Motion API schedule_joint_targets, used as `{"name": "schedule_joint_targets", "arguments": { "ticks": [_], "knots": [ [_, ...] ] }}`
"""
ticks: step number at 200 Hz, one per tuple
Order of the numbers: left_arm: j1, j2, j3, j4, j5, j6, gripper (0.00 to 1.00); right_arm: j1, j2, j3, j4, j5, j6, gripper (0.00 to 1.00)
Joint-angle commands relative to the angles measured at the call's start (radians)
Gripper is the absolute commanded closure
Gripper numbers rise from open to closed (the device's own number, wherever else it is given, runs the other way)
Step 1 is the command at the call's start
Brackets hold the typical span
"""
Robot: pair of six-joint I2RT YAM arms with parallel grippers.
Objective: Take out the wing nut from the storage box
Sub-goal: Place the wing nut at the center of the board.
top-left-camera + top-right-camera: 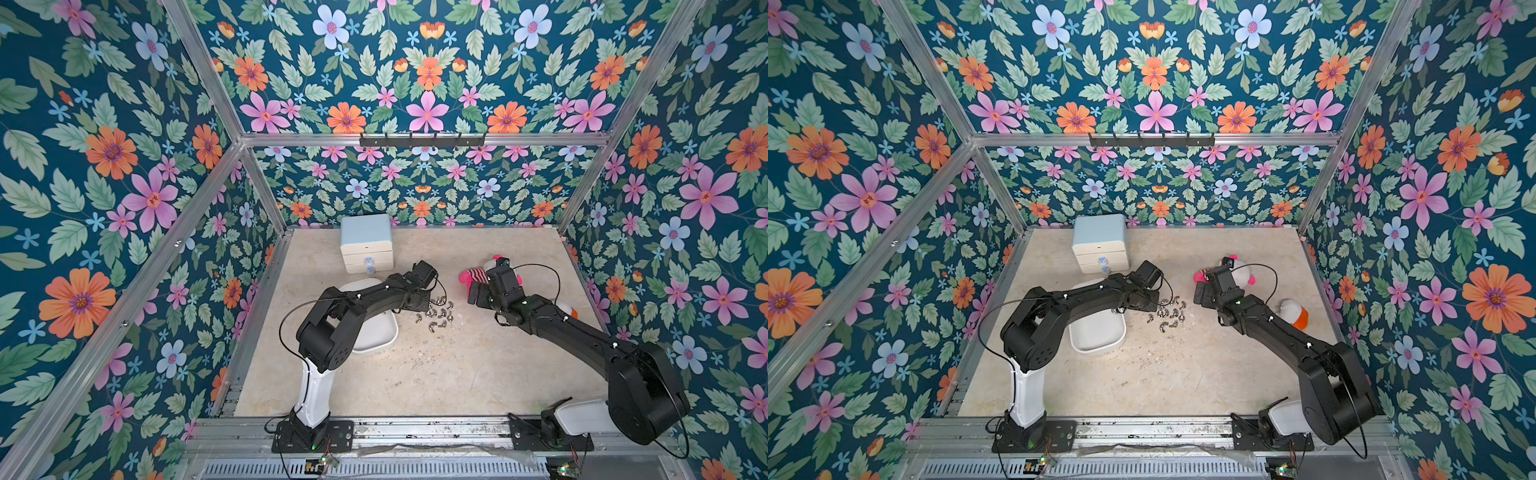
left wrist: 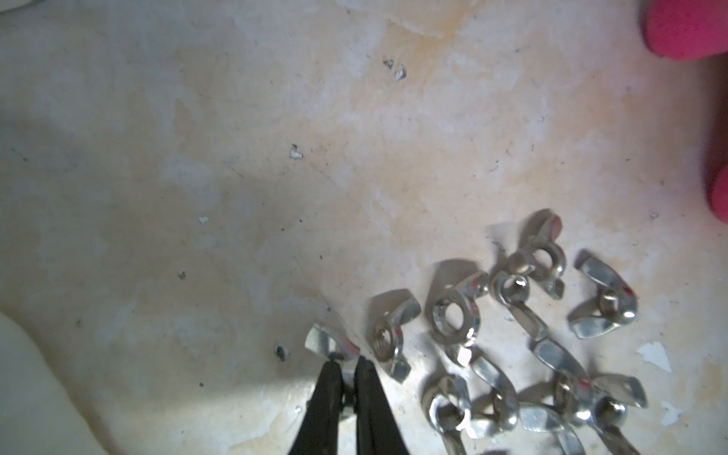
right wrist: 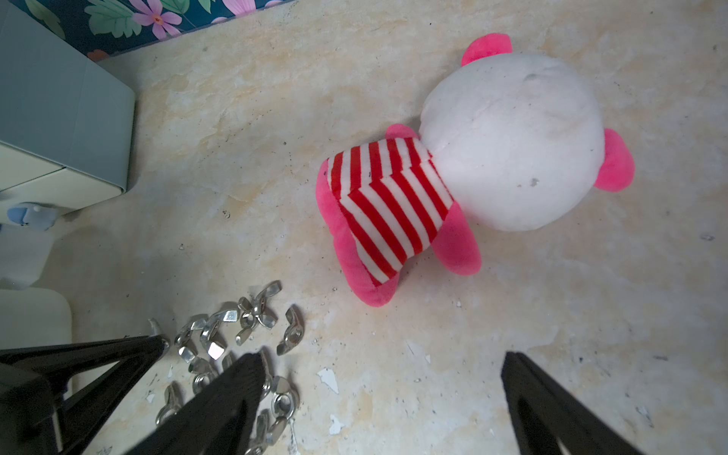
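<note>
The storage box (image 1: 374, 338) (image 1: 1096, 334) is a shallow white tub on the table, partly under my left arm. My left gripper (image 2: 346, 360) (image 1: 432, 302) is outside the box, low over the table. It is shut on a silver wing nut (image 2: 331, 343), one wing of which sticks out past the fingertips. Right beside it, several more wing nuts (image 2: 512, 315) (image 1: 436, 316) (image 1: 1169, 316) (image 3: 236, 335) lie in a loose pile on the table. My right gripper (image 3: 382, 358) (image 1: 473, 293) hangs open over the table next to the pile, with nothing between its fingers.
A pink and white plush toy (image 3: 512, 149) (image 1: 471, 274) in a red-striped shirt lies behind my right gripper. A pale-blue-topped chest of drawers (image 1: 365, 241) (image 1: 1099, 243) stands at the back. An orange and white object (image 1: 567, 309) lies at the right, partly behind my right arm.
</note>
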Motion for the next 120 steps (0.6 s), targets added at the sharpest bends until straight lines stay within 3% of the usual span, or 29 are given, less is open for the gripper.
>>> {"name": "schedule_joint_targets", "arguments": {
  "ticks": [1,100,120],
  "knots": [
    [-0.002,0.0,-0.002,0.006,0.003,-0.004,0.92,0.0,-0.005,-0.004,0.003,0.008,0.009,0.01],
    [-0.006,0.005,-0.019,-0.018,0.0,-0.03,0.91,0.001,-0.003,-0.008,0.011,0.002,0.011,0.01],
    [-0.007,0.007,-0.019,-0.022,-0.005,-0.034,0.82,0.0,-0.005,-0.008,0.011,0.003,0.01,0.01]
  ]
}}
